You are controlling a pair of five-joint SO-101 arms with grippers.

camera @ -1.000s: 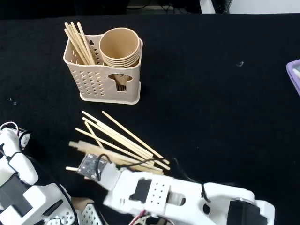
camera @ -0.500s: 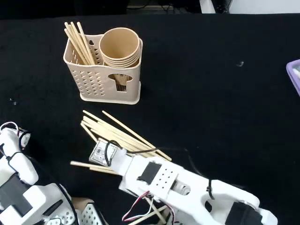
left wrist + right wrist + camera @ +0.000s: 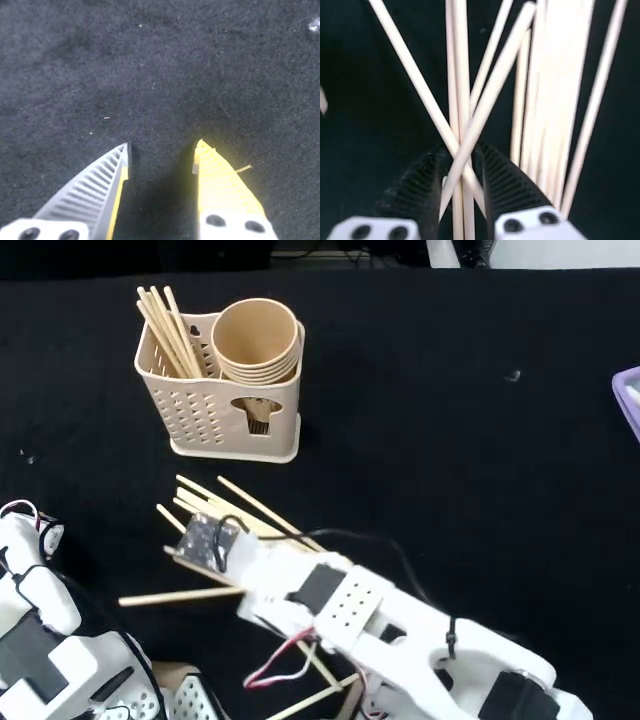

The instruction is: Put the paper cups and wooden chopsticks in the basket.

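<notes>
Right gripper (image 3: 462, 159) jaws narrow, pinching few thin pale wooden chopsticks (image 3: 457, 75), 7 o'clock on black table (image 3: 470, 470). Left gripper (image 3: 160, 150) jaws apart, holding nothing.

cloth (image 3: 480, 490): black, matt, slightly fuzzy
basket (image 3: 215, 415): smooth beige plastic
cups (image 3: 256, 335): matt tan paper
chopsticks (image 3: 457, 75): pale bare wood
left gripper (image 3: 160, 147): ridged grey and yellow plastic
right gripper (image 3: 460, 150): ridged black plastic

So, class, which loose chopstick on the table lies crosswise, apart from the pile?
The single chopstick lying nearly level, its tip pointing at the left arm. The pile behind it slants toward the basket.
</notes>
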